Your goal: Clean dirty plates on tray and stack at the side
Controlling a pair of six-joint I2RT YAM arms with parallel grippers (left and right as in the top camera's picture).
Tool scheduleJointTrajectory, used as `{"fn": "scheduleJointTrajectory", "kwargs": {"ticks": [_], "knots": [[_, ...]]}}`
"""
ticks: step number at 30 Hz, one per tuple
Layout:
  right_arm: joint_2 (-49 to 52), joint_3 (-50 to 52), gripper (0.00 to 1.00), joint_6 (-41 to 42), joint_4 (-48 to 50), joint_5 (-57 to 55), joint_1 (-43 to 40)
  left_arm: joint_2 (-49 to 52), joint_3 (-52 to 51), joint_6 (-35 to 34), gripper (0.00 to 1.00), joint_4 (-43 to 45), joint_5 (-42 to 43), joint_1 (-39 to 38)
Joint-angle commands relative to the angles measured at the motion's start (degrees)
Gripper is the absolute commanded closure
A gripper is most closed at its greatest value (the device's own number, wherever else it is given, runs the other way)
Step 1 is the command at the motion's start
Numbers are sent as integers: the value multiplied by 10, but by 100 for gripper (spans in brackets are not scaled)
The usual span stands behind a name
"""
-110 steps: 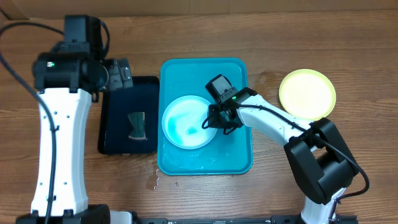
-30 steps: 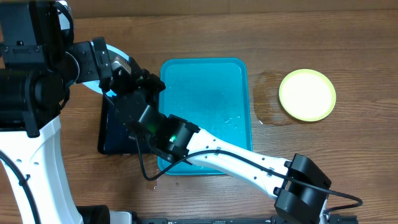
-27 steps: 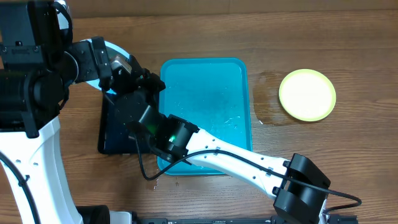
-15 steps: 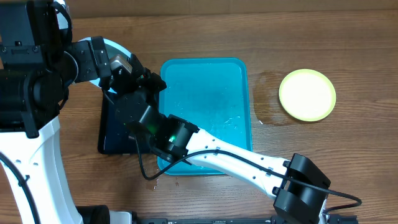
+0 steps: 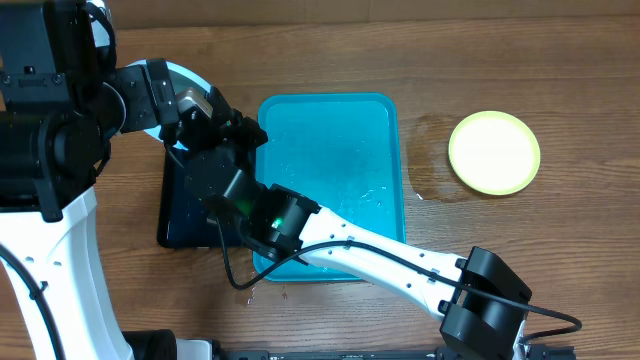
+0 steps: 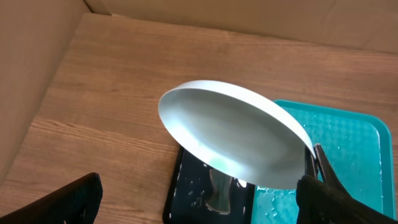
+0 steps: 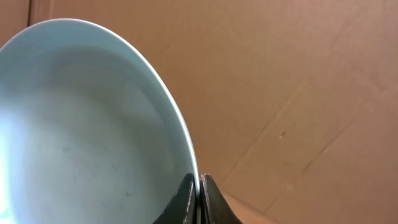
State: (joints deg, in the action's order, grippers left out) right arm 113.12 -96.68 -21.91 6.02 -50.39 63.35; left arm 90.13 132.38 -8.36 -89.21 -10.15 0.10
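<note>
overhead: tray (image 5: 330, 130) bare, lime-green plate (image 5: 494, 152) set aside on the table at right, light-blue plate (image 5: 187, 78) held up over the black tray (image 5: 190, 225), not yet stacked; earlier it lay in the tray | left wrist: left pincer (image 6: 199, 179) spread wide, gripping nothing | right wrist: right pincer (image 7: 199, 193) clamped on the light-blue plate's rim

The left arm (image 5: 60, 130) hides most of the light-blue plate (image 5: 188, 76).
</note>
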Motion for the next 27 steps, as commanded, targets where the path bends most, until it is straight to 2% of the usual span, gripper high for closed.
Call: {"fn": "scheduleJointTrajectory", "kwargs": {"ticks": [1, 4, 9, 18, 27], "knots": [[-8, -12, 96, 51, -18, -6, -2, 3, 1, 13, 0, -10, -3, -1], [-8, -12, 96, 99, -59, -6, -7, 3, 1, 13, 0, -10, -3, -1], [-8, -12, 96, 227, -131, -3, -17, 3, 1, 13, 0, -10, -3, -1], [-10, -12, 96, 400, -219, 72, -47, 3, 1, 13, 0, -10, -3, -1], [-44, -12, 96, 417, -235, 127, -74, 3, 1, 13, 0, -10, -3, -1]]}}
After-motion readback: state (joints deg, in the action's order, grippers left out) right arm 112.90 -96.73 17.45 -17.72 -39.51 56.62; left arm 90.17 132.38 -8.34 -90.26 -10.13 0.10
